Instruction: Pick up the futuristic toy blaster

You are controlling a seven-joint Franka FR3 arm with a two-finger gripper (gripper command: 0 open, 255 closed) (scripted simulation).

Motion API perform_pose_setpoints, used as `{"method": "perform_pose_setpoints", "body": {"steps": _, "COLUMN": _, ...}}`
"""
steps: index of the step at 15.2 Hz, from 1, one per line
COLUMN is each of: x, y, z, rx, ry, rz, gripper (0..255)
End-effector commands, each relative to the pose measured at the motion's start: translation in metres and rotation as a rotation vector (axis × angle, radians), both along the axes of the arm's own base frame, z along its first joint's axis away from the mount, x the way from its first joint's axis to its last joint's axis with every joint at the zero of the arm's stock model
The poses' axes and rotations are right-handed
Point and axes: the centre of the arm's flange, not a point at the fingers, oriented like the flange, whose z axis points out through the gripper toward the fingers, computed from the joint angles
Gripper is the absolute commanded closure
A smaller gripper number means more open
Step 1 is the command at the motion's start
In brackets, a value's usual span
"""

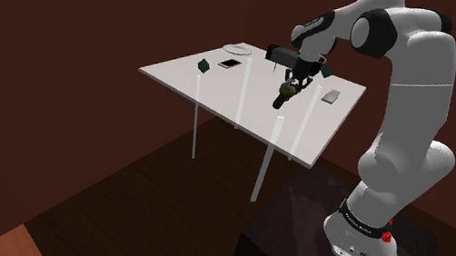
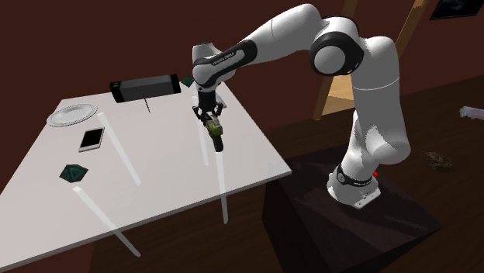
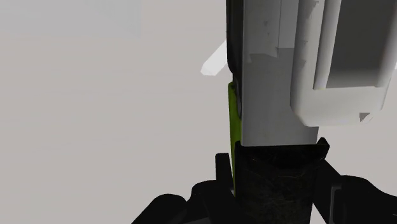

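Clasped between the fingers of the gripper (image 3: 273, 175), the toy blaster (image 3: 273, 95) is gripped at its dark, rough-looking end. It is judged rigid and light, and that end is judged the surest hold. A white body with a lime-green strip is seen, hanging over the white table (image 2: 163, 124) near its edge.

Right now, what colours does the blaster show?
The blaster is white, with a lime-green strip and a black end; this is clearest in the wrist view.
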Motion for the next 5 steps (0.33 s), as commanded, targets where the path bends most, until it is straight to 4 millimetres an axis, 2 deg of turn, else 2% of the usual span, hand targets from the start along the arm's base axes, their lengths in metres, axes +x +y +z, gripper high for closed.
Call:
{"method": "perform_pose_setpoints", "body": {"steps": 1, "x": 0.000, "y": 0.001, "z": 0.011, "rx": 0.000, "ry": 0.000, "rz": 0.000, "gripper": 255}}
{"method": "perform_pose_setpoints", "body": {"steps": 3, "x": 0.000, "y": 0.001, "z": 0.021, "rx": 0.000, "ry": 0.000, "rz": 0.000, "gripper": 255}}
{"method": "perform_pose_setpoints", "body": {"steps": 5, "x": 0.000, "y": 0.001, "z": 0.022, "rx": 0.000, "ry": 0.000, "rz": 0.000, "gripper": 255}}
